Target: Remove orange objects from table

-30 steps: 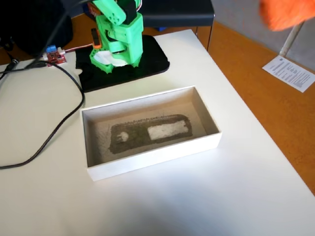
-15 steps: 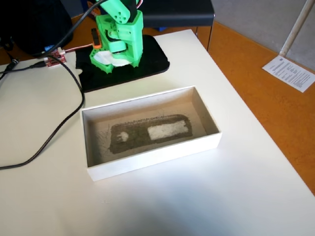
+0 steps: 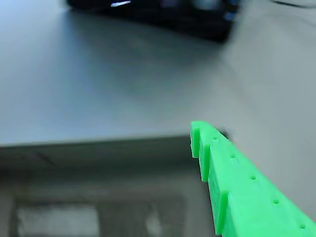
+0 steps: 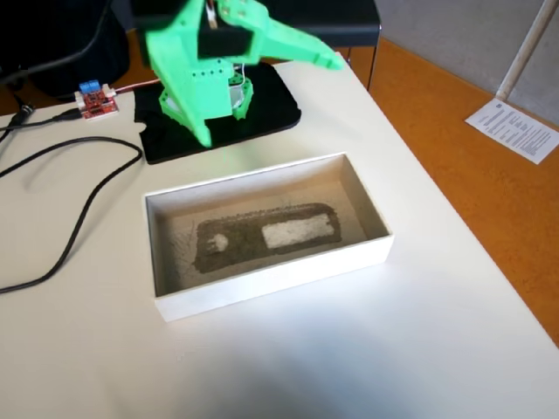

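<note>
No orange ball shows in either view. The white table [image 4: 410, 349] carries a shallow white box [image 4: 271, 278], and nothing orange lies inside it. My green gripper [image 4: 332, 61] is raised over the black mat [image 4: 262, 118] at the far edge and points right in the fixed view. Its jaws look wide open with nothing between them. In the wrist view only one green finger [image 3: 237, 187] shows at the lower right, above what looks like the box's rim [image 3: 98, 143].
The box floor has a dark patch with a pale rectangle [image 4: 297, 234]. A small red circuit board [image 4: 96, 100] and black cables [image 4: 79, 209] lie at the left. The table's right edge drops to an orange floor with a paper sheet [image 4: 520, 129].
</note>
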### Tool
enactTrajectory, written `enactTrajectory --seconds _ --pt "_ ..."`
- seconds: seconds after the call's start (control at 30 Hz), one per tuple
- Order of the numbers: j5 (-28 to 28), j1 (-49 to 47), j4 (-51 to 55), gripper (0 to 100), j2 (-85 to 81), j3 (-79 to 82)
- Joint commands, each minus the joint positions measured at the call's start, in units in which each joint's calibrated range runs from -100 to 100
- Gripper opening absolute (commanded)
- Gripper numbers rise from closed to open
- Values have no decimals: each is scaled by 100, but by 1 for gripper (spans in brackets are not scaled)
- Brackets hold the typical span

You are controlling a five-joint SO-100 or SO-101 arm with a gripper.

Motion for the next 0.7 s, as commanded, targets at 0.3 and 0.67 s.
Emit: enactTrajectory --seconds 0.3,0.67 --pt "-244 -117 2245 67 -158 1166" --pt "-1206 -479 1775 67 -141 2116"
